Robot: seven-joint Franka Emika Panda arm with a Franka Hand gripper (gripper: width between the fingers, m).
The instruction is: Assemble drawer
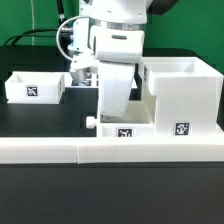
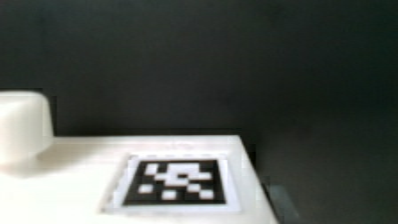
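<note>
Now, your gripper [image 1: 113,118]: white two-finger tool, opening hidden, cannot tell.
Small white plastic knobbed tray [image 1: 130,127]: directly beneath gripper, knob toward exterior view's left.
Tall white boxy case [image 1: 180,95]: just beside tray, exterior view's right.

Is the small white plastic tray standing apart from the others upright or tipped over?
Upright: the small white plastic tray sits flat on the black table, open side up.

White rail [image 1: 60,152] on black table [image 1: 110,196]
</note>
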